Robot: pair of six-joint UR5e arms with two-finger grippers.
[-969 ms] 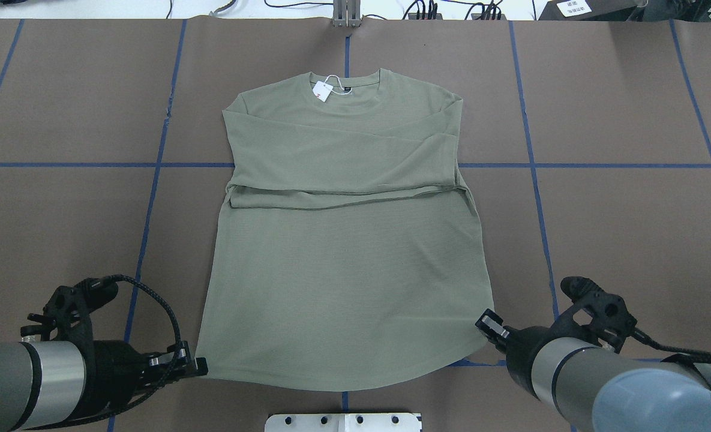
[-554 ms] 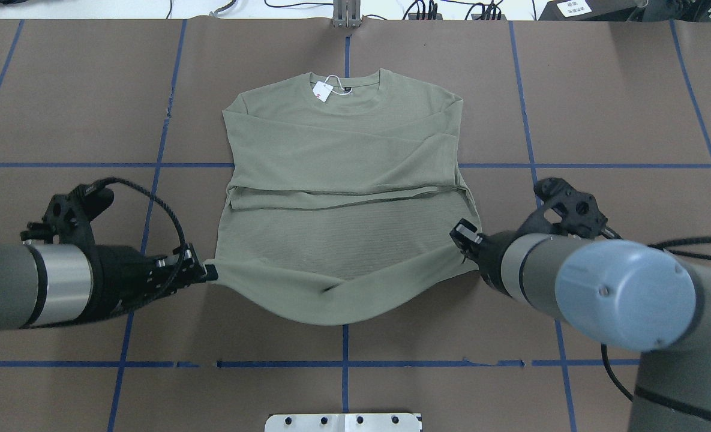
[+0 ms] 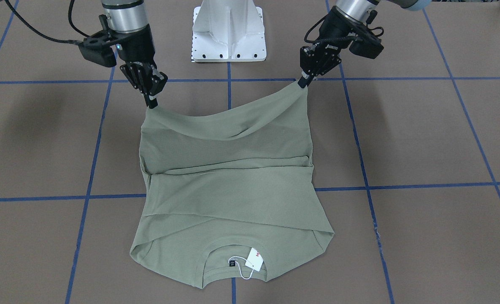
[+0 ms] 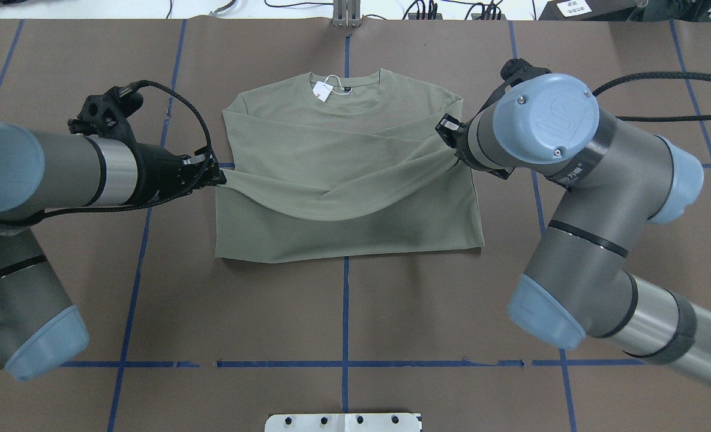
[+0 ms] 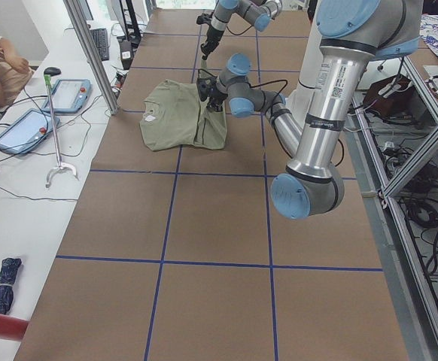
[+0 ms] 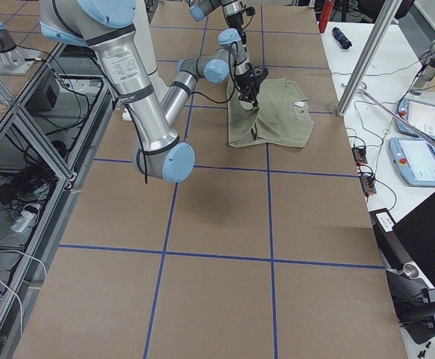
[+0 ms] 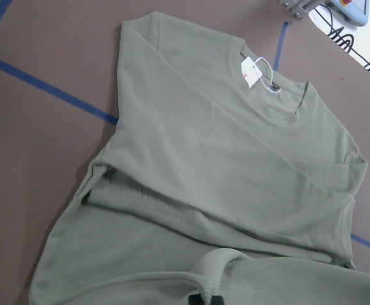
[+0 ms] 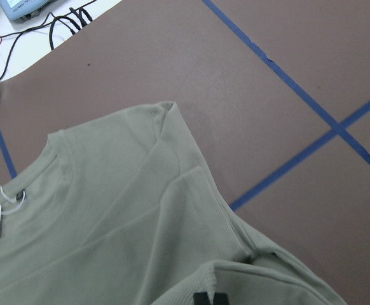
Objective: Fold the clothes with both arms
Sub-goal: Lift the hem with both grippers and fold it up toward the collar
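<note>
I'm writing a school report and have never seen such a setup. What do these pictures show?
Two jointed robot arms, left arm and right arm, work at a brown table. Six cameras catch one moment: one above and behind the robot, one facing it, one at each table end, one on each wrist. A sage-green long-sleeved shirt with a white hang tag lies there. The left gripper and right gripper each pinch a hem corner, lifted over the shirt's body, the hem sagging between them.

Overhead looks from six o'clock, front-facing from twelve, the distant side cameras from nine and three. Wrist cameras sit close. All share the shirt [image 4: 343, 180].
</note>
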